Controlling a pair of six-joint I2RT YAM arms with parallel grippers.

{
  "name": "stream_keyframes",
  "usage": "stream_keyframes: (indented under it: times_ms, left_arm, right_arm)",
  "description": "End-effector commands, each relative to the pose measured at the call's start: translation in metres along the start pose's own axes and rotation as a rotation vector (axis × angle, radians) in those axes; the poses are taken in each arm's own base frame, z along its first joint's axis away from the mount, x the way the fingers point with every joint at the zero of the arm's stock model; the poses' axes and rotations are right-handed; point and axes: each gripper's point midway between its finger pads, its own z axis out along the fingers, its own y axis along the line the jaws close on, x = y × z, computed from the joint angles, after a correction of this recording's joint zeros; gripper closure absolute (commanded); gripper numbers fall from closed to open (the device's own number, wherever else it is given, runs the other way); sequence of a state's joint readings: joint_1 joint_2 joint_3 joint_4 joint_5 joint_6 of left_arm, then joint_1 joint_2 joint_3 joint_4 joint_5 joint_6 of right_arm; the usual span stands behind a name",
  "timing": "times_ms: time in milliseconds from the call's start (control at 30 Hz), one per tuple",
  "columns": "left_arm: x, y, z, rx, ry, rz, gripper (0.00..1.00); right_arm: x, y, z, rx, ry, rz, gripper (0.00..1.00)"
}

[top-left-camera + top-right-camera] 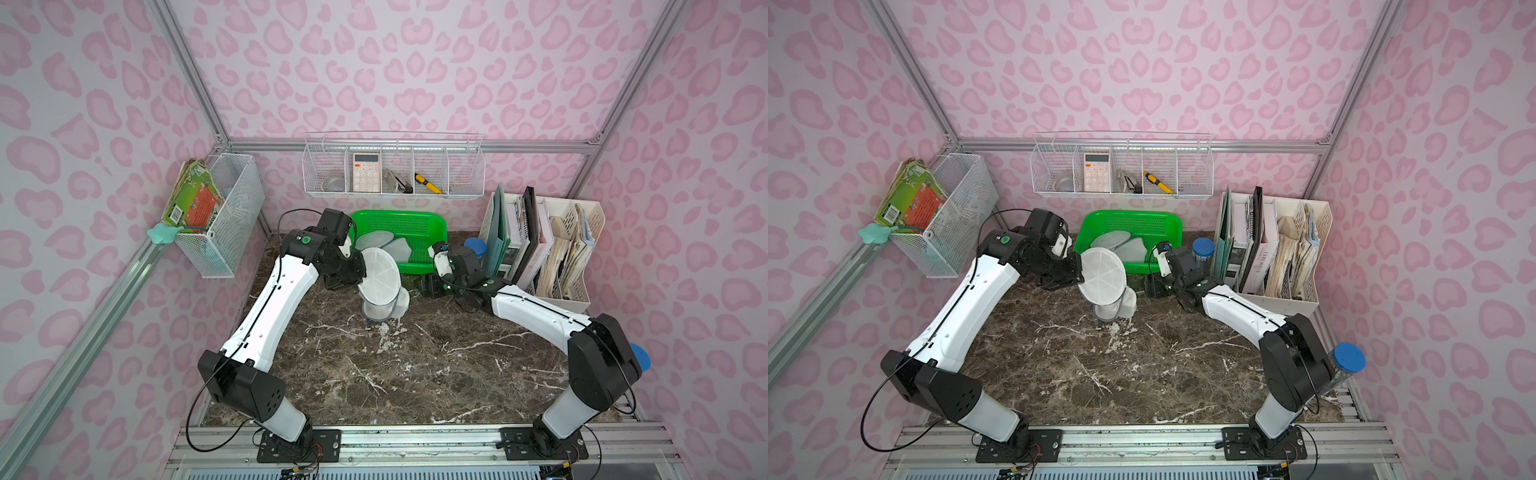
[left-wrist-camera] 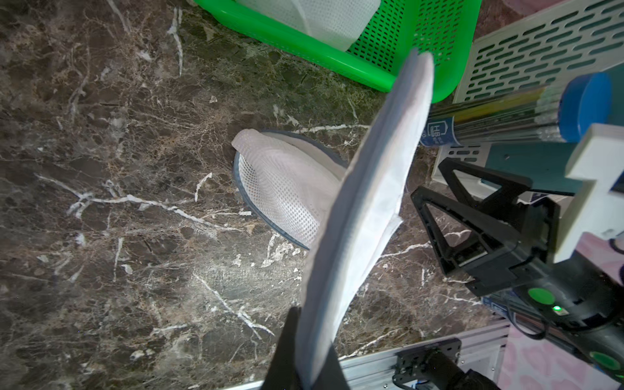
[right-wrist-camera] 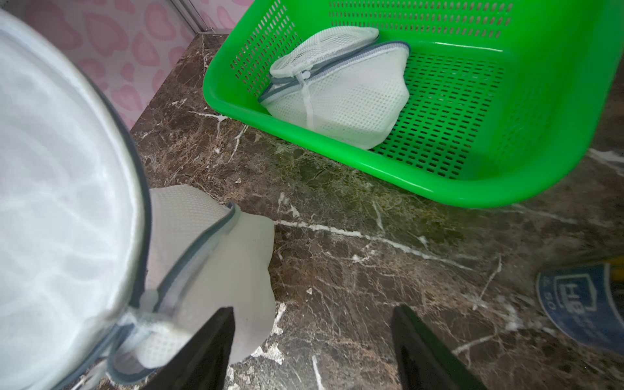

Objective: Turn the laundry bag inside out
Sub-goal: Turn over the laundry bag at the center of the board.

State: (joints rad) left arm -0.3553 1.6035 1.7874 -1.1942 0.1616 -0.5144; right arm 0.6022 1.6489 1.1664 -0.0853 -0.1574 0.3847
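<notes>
- Marble tabletop (image 1: 374, 374): bears the floor-standing containers.
- White file organiser (image 1: 582, 291): upright folders (image 1: 523, 237) fill its slots.
- Wire wall rack (image 1: 465, 174): calculator (image 1: 366, 172) and yellow knife (image 1: 428, 183) in separate compartments.
- Green basket (image 1: 415, 232): two folded mesh bags (image 1: 374, 240) inside.
- Laundry bag (image 1: 380, 274): before the basket, round panel raised, lower end on the marble.
- Left gripper (image 1: 360, 272): pinched on the panel's rim.
- Right gripper (image 3: 314, 314): spread, just beside the bag.

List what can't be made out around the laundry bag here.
- Left hand grip point on the laundry bag: left wrist view, hidden behind the bag's round panel.
- Bag's middle: both top views, covered by its raised round panel.
- Right hand: right wrist view, fingers run off the frame edge.
- Calculator keys: both top views, too small to read.
</notes>
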Motion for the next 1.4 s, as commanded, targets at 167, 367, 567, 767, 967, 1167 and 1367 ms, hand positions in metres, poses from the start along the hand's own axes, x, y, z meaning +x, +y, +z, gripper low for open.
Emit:
stream_keyframes:
  times_ms: [167, 367, 567, 767, 967, 1167, 1367]
  left_arm:
    - [0.027, -0.034, 0.026, -0.119, 0.037, 0.37, 0.97]
    - [0.048, -0.048, 0.046, -0.219, 0.034, 0.606, 0.92]
    - [0.049, -0.049, 0.053, -0.213, 0.019, 0.603, 0.89]
    - [0.05, -0.044, 0.04, -0.167, -0.123, 0.701, 0.88]
    - [0.052, -0.059, 0.033, -0.062, -0.183, 0.726, 0.87]
    - [0.059, -0.052, 0.041, -0.097, -0.119, 0.711, 0.88]
    - [0.059, -0.055, 0.041, -0.089, -0.122, 0.708, 0.89]
  right_arm:
    - [0.003, -0.037, -0.017, 0.113, -0.011, 0.087, 0.22]
    - [0.004, -0.042, -0.027, 0.124, -0.009, 0.105, 0.21]
    - [0.015, -0.04, -0.027, 0.096, 0.007, 0.126, 0.21]
    - [0.025, -0.023, -0.015, -0.028, 0.06, 0.126, 0.17]
    - [0.026, 0.004, 0.016, -0.218, 0.13, 0.177, 0.14]
    - [0.035, 0.01, 0.04, -0.282, 0.198, 0.224, 0.16]
    - [0.051, 0.017, 0.06, -0.321, 0.28, 0.258, 0.4]
